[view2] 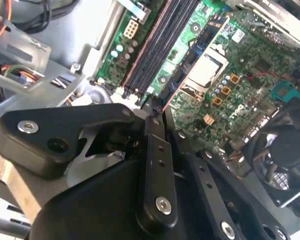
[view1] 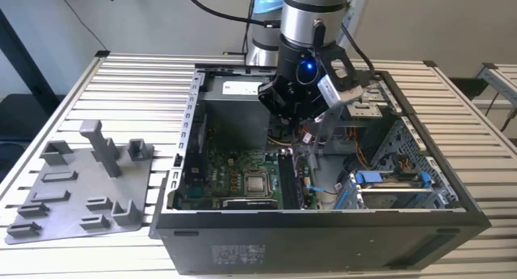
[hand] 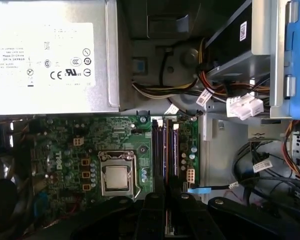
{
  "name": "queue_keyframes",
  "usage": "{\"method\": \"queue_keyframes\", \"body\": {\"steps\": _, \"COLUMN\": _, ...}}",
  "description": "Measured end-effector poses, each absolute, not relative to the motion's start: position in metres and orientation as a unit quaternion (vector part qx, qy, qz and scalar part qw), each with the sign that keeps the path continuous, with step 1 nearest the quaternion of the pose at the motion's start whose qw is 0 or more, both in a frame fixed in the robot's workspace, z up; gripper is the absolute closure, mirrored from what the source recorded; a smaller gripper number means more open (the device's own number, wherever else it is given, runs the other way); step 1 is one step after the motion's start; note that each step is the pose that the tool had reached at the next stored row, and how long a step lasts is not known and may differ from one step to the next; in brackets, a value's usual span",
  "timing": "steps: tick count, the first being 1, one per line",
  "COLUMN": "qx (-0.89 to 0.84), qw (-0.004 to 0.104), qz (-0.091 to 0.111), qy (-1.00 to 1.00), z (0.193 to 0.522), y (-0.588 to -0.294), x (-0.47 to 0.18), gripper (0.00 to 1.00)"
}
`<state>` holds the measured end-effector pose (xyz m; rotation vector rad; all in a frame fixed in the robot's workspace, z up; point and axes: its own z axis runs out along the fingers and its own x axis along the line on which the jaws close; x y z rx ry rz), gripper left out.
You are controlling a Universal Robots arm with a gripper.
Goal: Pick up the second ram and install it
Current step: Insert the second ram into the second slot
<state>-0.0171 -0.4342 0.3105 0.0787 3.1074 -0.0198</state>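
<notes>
We spot large white label [hand: 45, 55] on silver metal power supply box [hand: 110, 60] in first wrist view: black print lines, barcode, row of round certification marks. Small white barcode sticker [hand: 242, 31] on black drive bracket. White tags [hand: 261, 165] on black cables, too small to read. Exterior view: pale print block [view1: 238, 253] on black case front panel, unreadable.
</notes>
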Motion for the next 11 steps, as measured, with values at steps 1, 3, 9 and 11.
{"method": "queue_keyframes", "body": {"steps": 1, "qx": 0.025, "qw": 0.017, "qz": -0.006, "qy": 1.000, "z": 0.309, "y": -0.435, "x": -0.017, "gripper": 0.85}}
{"method": "queue_keyframes", "body": {"steps": 3, "qx": 0.028, "qw": 0.017, "qz": -0.007, "qy": 0.999, "z": 0.305, "y": -0.438, "x": -0.017, "gripper": 0.85}}
{"method": "queue_keyframes", "body": {"steps": 9, "qx": 0.033, "qw": 0.017, "qz": -0.006, "qy": 0.999, "z": 0.294, "y": -0.446, "x": -0.017, "gripper": 0.85}}
{"method": "queue_keyframes", "body": {"steps": 11, "qx": 0.033, "qw": 0.017, "qz": -0.006, "qy": 0.999, "z": 0.291, "y": -0.448, "x": -0.017, "gripper": 0.85}}
